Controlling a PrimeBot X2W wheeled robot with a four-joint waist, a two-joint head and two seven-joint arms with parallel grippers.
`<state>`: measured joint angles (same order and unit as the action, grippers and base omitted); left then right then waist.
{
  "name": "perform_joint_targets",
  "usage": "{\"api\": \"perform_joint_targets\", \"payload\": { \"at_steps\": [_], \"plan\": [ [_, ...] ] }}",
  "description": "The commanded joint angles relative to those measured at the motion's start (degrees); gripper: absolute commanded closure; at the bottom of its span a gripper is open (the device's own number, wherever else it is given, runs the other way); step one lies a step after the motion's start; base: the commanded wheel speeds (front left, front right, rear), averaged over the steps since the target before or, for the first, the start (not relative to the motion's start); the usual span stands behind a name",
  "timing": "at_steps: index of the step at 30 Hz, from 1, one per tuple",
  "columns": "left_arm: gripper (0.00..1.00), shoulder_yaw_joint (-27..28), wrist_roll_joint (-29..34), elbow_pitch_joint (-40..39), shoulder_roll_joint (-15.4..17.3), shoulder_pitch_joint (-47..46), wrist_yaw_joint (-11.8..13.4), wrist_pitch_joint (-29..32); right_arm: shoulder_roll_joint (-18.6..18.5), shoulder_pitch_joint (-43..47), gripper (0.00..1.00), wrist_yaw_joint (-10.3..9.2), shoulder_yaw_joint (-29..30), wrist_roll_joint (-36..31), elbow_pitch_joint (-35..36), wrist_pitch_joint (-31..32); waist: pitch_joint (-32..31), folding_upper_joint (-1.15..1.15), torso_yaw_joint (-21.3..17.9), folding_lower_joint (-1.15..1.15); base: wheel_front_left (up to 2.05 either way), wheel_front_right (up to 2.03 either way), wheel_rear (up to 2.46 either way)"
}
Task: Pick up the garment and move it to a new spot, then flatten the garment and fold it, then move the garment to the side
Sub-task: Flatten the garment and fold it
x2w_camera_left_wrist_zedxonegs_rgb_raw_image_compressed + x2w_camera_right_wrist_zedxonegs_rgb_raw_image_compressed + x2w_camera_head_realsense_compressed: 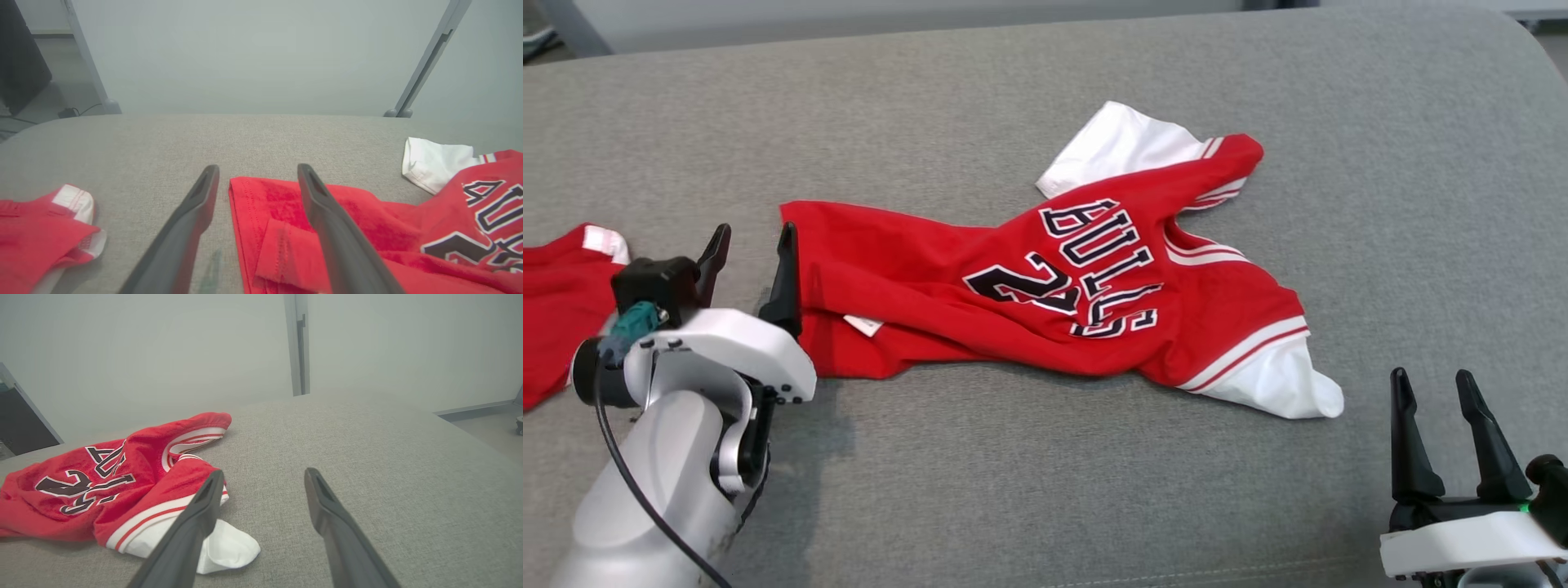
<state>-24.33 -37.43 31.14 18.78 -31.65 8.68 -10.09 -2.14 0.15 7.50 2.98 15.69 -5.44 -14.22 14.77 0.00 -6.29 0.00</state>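
Observation:
The garment (1045, 286) is a red jersey with dark lettering and white sleeves, lying crumpled across the middle of the grey cushioned surface (1013, 490). My left gripper (752, 241) stands open at the jersey's left hem corner, one finger over the cloth and one over bare fabric. In the left wrist view that hem corner (265, 212) lies between the fingers of the open left gripper (258, 170), with nothing held. My right gripper (1429, 384) is open at the lower right, apart from the jersey's white sleeve (1282, 384). The right wrist view shows the right gripper (264, 475) open, beside the sleeve (229, 547).
A second red and white garment (560, 302) lies at the left edge of the surface, close to my left arm; it also appears in the left wrist view as a red cloth (36, 237). Grey metal posts (429, 61) stand behind the surface's far edge.

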Motion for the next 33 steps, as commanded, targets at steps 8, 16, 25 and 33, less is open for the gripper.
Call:
{"api": "perform_joint_targets", "payload": {
  "at_steps": [8, 16, 25, 33],
  "plan": [
    [0.0, 1.3, 4.6, -19.4, 5.9, 11.3, 7.9, -2.0, -2.6, -2.1, 0.0, -0.01, -1.8, -4.4, 1.7, -0.7, -4.0, 0.0, 5.8, 0.0, 0.0, 0.0, 0.0],
    [0.0, 0.9, 5.9, -37.2, 9.5, 25.2, 15.1, 1.4, -4.2, 0.3, 0.0, -0.01, -1.9, -5.3, -1.6, 0.9, -9.7, 0.0, 8.8, 0.0, 0.0, 0.0, 0.0],
    [0.0, 0.7, 4.6, -41.2, 10.0, 34.3, 18.1, 2.3, -3.9, 7.7, 0.0, -0.01, -0.7, -5.0, -1.9, 2.4, -15.4, 0.0, 9.0, 0.0, 0.0, 0.0, 0.0],
    [0.0, 0.9, 4.3, -42.2, 10.9, 36.1, 18.9, 2.9, -3.4, 10.2, 0.0, -0.01, -0.8, -5.0, -0.6, 3.4, -16.8, 0.0, 8.8, 0.0, 0.0, 0.0, 0.0]
  ]
}}
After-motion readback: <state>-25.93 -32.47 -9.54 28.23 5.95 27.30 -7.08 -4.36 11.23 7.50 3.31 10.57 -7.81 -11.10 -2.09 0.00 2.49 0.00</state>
